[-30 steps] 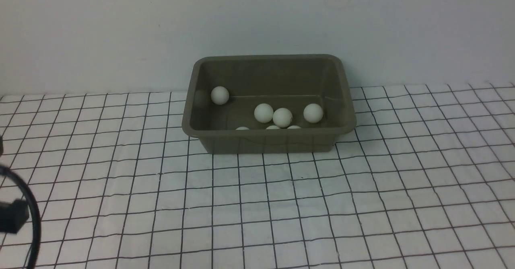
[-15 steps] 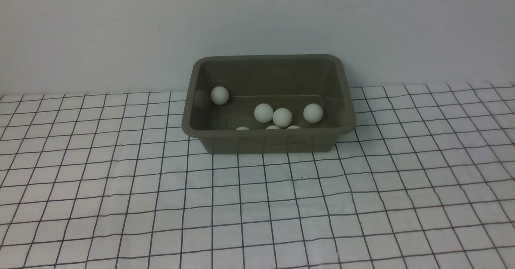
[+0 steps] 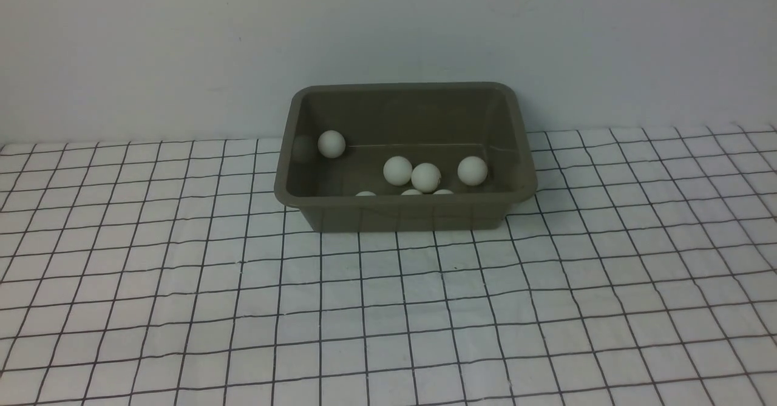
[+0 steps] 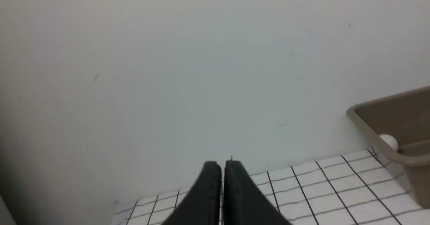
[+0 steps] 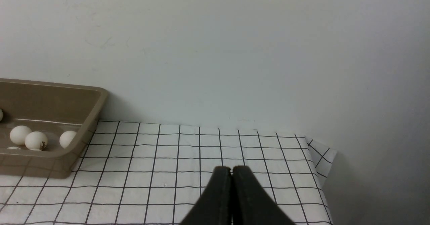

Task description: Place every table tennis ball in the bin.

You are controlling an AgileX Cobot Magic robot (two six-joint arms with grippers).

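Observation:
The olive-grey bin (image 3: 284, 187) stands at the back of the checked cloth, against the wall. Several white table tennis balls lie inside it: one (image 3: 331, 143) near its left wall, a cluster (image 3: 426, 176) in the middle, and others half hidden behind the near wall. No ball shows on the cloth. Neither arm appears in the front view. My left gripper (image 4: 222, 164) is shut and empty, with the bin's corner (image 4: 364, 124) and one ball (image 4: 389, 141) off to its side. My right gripper (image 5: 231, 169) is shut and empty, well away from the bin (image 5: 80, 141).
The grid-patterned cloth (image 3: 388, 309) covers the table up to the pale wall (image 3: 388, 30). In the right wrist view the cloth's far corner (image 5: 320, 152) is turned up against the side wall.
The left arm's dark cable and housing, seen at the front view's left edge a second ago, have drawn out of view. The bin and the balls have not moved.

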